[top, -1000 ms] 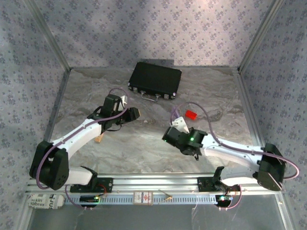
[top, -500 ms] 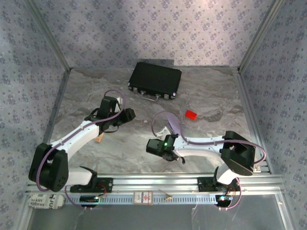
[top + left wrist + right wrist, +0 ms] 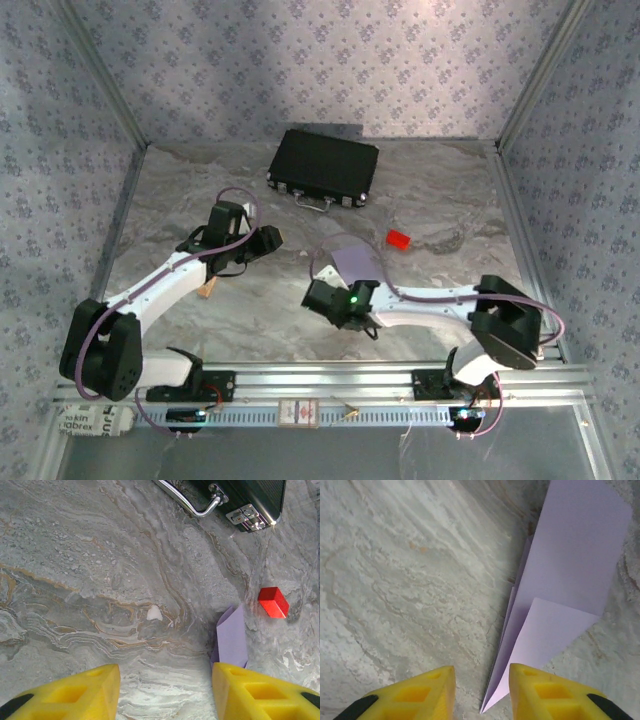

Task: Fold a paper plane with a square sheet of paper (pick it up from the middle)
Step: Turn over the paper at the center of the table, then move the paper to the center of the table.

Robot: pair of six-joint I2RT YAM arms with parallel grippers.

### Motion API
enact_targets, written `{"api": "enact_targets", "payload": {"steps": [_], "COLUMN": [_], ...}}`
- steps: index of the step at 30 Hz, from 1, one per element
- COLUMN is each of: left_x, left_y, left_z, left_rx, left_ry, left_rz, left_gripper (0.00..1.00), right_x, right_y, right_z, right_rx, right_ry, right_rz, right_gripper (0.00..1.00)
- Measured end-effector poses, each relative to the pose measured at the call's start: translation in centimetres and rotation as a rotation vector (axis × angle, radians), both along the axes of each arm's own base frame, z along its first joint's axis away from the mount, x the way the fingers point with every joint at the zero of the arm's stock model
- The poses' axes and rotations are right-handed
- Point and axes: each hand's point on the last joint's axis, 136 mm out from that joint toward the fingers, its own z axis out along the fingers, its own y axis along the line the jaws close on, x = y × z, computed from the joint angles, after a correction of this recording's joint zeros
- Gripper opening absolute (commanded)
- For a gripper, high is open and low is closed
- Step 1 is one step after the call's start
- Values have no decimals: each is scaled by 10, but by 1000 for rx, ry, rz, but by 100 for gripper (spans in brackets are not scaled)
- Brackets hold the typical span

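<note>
Right wrist view: the paper plane rests on the marbled table with its folded layers standing up. It is pale lilac and part-folded, a broad blunt end narrowing to a point, with a triangular flap layered on top. The point sits just ahead of the right gripper, whose yellow fingers stand apart, holding nothing.

Left wrist view: the left gripper is likewise spread and empty, over bare table. The plane shows just beyond its right finger, with the red block farther off and the black case toward the far edge.

Top view: the plane rests right of the table's centre, between the right gripper and the red block, and well apart from the left gripper.

Handling, as judged:
- The paper is very light, thin and limp. It will likely skate on this smooth surface if nudged from one side.
- Creases crush easily, so a gentle close seems wise.
- Its layers stand up, so the tip offers some purchase. The stacked layers along the long fold, about midway down its length, look like the stiffest place to pinch.
</note>
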Motion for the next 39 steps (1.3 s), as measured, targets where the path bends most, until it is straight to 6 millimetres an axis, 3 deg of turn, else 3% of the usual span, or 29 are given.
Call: {"api": "enact_targets", "payload": {"steps": [6,13,21,27,39], "left_x": [-3,-2,-5,-8,-8], "left_y": [-3,-13,-22,-22,-22], "left_z": [-1,-9,-17,-23,-26], "left_rx": [-22,-69,-87,-88,-98], "left_ry": [16,57,93,108,108], "left_rz": [-6,-28,-47,-43,-34], "left_gripper": [49,44,43,42,42], "right_x": [27,36,40,39,48], "right_y": [-33,-56,-43,-45,-29], "right_z": [7,-15,-27,-51,-53], "right_rx": [331,523,656,635,724], "right_ry": [78,227,348,424,474], "right_rz": [-181,-333,-380,-458,-619], "right_gripper": [23,12,12,12,14]}}
